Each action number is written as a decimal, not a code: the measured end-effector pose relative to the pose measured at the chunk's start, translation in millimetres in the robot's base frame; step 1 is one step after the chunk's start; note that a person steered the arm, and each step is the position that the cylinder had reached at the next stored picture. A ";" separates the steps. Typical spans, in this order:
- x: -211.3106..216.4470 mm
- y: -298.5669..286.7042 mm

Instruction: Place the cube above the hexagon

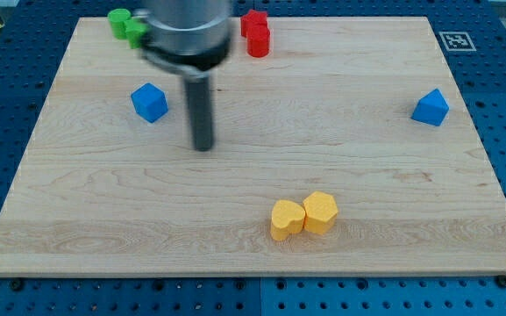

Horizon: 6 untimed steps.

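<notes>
A blue cube [149, 102] sits on the wooden board [253, 237] at the view's upper left. A yellow hexagon [320, 211] lies near the view's bottom centre, touching a yellow heart-shaped block [286, 219] on its left. My tip [202, 146] rests on the board to the right of the blue cube and slightly lower, a short gap apart. It is well up and left of the hexagon.
A second blue block [430, 107], wedge-like, lies at the view's right. Two red blocks [256, 33] sit at the top centre. Green blocks [125, 23] sit at the top left, partly hidden by the arm. A marker tag [456, 40] is off the board's top right corner.
</notes>
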<state>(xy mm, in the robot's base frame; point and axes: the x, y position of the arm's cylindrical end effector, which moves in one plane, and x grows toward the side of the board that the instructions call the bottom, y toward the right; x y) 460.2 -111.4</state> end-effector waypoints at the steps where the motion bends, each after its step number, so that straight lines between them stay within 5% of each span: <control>1: -13.0 -97.3; 2: -55.4 -102.2; 6: -64.7 -22.8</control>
<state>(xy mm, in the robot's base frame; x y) 395.5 -134.2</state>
